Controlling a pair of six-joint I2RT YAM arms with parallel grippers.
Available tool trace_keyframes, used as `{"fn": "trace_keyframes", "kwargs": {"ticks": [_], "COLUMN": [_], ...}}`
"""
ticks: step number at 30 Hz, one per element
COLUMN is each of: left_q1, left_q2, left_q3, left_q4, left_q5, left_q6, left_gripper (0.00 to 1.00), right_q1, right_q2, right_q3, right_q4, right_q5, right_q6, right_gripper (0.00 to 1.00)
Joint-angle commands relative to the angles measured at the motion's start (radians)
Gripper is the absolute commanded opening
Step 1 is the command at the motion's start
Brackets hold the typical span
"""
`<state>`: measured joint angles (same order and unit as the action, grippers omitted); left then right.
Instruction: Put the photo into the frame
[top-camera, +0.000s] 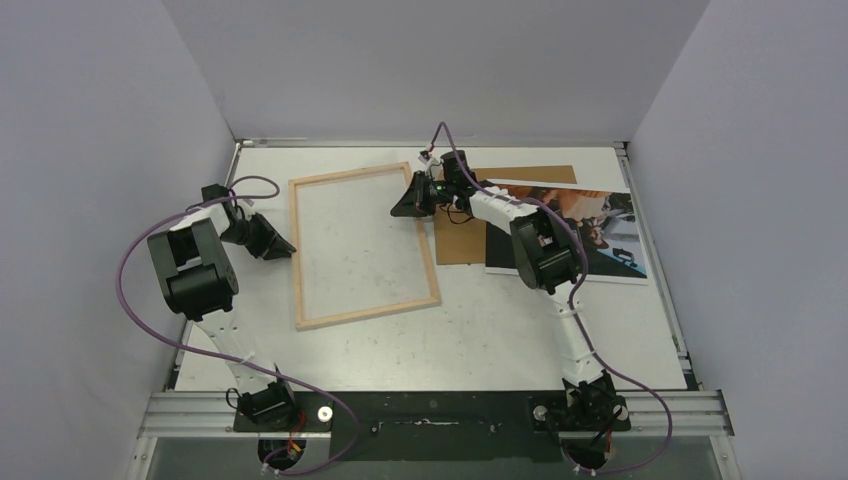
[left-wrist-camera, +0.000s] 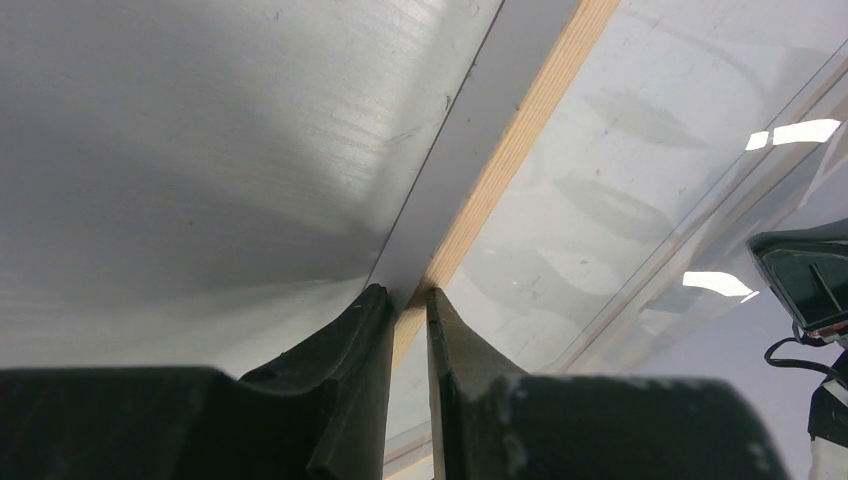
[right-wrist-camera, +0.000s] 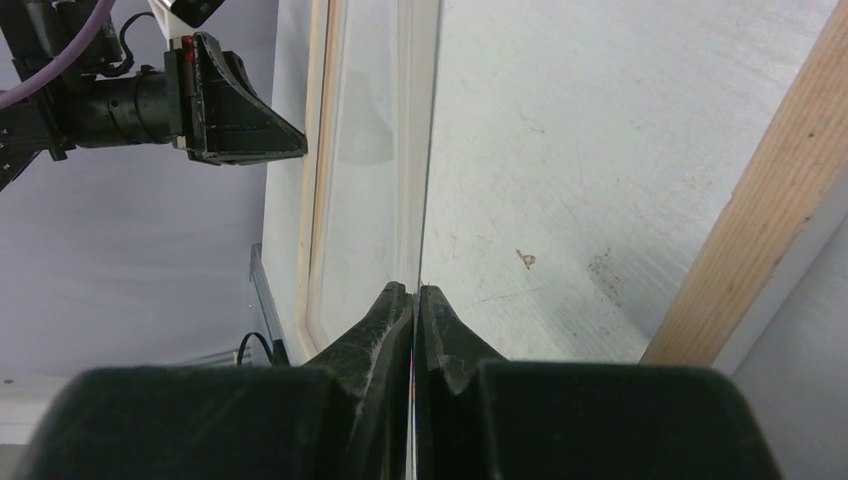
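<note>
Left gripper (left-wrist-camera: 408, 300) pinches the frame's (top-camera: 370, 312) left rail — bracing it, I'd guess. Right gripper (right-wrist-camera: 415, 300) clamps the clear sheet (right-wrist-camera: 375, 180); the photo (top-camera: 600, 235) lies by the table's (top-camera: 480, 340) right edge.

No text, label, brand, number or sign can be read anywhere

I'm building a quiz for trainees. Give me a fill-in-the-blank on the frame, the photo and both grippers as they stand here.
1. The frame lies with its bare ___ side up.
2. The photo lies partly on a ___ board.
3. The left gripper grips the ___'s edge.
4. The right gripper is shut on a thin, ___ sheet.
Missing words: wood; brown; frame; clear.
</note>
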<state>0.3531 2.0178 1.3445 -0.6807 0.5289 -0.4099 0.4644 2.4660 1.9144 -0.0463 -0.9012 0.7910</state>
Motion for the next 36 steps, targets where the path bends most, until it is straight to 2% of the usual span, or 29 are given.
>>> {"fn": "trace_keyframes", "kwargs": {"ticks": [1, 24, 36], "left_q1": [-0.013, -0.016, -0.019], "left_q2": [0.036, 0.045, 0.045], "left_q3": [0.022, 0.028, 0.033], "left_q4": [0.001, 0.0, -0.007], "left_q5": [-0.04, -0.035, -0.037], "left_q6": [0.014, 0.014, 0.014], "left_gripper": [0.16, 0.15, 0.15], "right_q1": [0.002, 0.01, 0.012], "right_q2": [-0.11, -0.074, -0.053], "right_q3": [-0.026, -0.01, 0.033], "right_q4": [0.164, 0.105, 0.002], "right_q5": [-0.014, 0.007, 0.045], "right_q6": [0.006, 0.021, 0.014], "right_gripper": [0.0, 0.0, 0.19]}}
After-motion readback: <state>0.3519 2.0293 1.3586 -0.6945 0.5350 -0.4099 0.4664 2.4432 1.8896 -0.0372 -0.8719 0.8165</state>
